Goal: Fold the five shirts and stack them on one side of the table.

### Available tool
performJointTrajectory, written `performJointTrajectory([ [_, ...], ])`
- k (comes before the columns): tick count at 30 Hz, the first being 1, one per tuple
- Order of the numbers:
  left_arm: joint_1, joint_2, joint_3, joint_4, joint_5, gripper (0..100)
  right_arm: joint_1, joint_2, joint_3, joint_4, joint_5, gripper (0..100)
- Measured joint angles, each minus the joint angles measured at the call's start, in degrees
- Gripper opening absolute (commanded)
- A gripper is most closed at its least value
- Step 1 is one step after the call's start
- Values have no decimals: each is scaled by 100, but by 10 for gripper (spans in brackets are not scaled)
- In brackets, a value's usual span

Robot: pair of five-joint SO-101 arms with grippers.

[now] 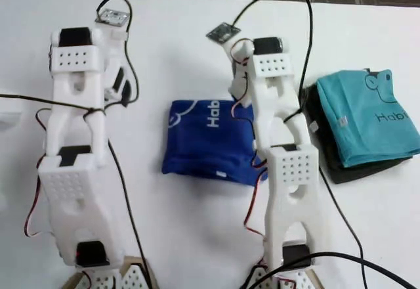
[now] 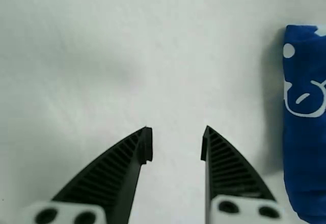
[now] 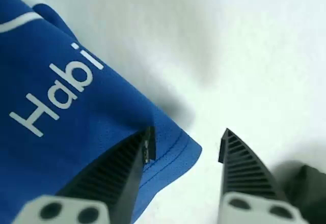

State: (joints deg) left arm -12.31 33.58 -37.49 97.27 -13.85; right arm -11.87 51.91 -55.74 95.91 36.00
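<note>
So the folded blue fabric shirt with white print (image 1: 207, 141) sits mid white surface (image 1: 177, 59), between the 2 arms. The left tool (image 2: 175, 142) is spread over bare surface just beside it. The right tool (image 3: 186, 145) is spread too, with 1 finger over the shirt's corner. A folded teal shirt (image 1: 367, 115) lies on a folded black one (image 1: 351, 171) off on the right side.

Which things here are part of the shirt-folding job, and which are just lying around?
Job:
- blue shirt, folded
- teal shirt, folded, on top of the black shirt
- left gripper and right gripper, both open

Lying about:
- black cables
</note>
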Motion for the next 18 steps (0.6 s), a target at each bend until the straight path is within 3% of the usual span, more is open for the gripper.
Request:
performJointTrajectory([
  [11,-18,0,0,0,0,184,105,0,642,114,0,206],
  [13,-44,0,0,0,0,184,105,0,703,114,0,171],
  [17,-70,0,0,-9,0,184,105,0,712,114,0,10],
  [18,-70,0,0,-9,0,184,105,0,712,114,0,23],
])
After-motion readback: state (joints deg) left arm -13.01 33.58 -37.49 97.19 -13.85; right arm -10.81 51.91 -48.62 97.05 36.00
